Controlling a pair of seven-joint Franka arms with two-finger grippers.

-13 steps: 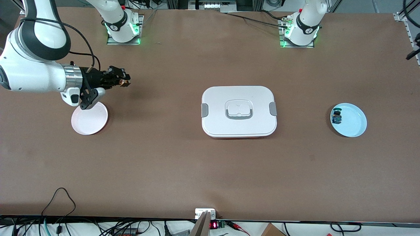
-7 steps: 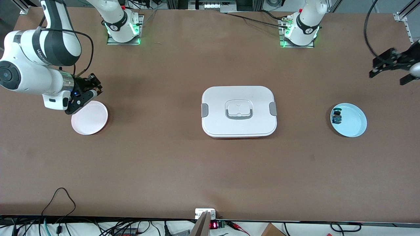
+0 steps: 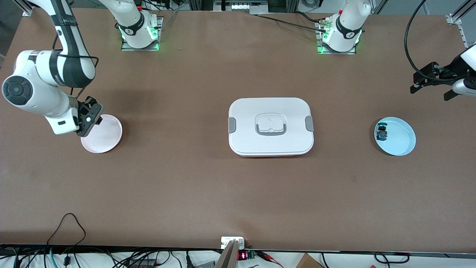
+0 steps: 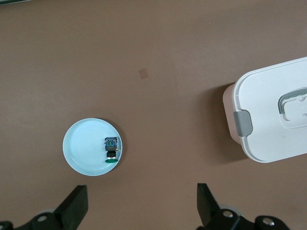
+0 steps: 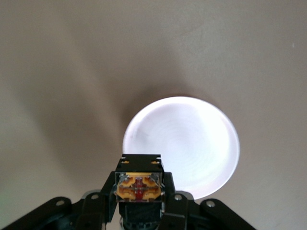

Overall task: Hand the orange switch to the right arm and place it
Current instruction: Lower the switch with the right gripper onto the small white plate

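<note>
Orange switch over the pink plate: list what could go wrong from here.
1. The right claw holds the orange switch over the rim of the pink plate, not its middle; released now, it might land on the edge or the table.
2. Dropped from this height, the small part may bounce or roll off.
The left claw, open, waits above the table near the blue plate.

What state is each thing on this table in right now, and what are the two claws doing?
Right gripper: shut on the orange switch, over the edge of the pink plate.
Orange switch: held in the air, not yet set down.
Pink plate: nothing on it.
Left gripper: open, holding nothing, waiting above the table at its own end.
Blue plate: holds the blue switch.
Blue switch: lying on its side.
White box: lid closed.
</note>
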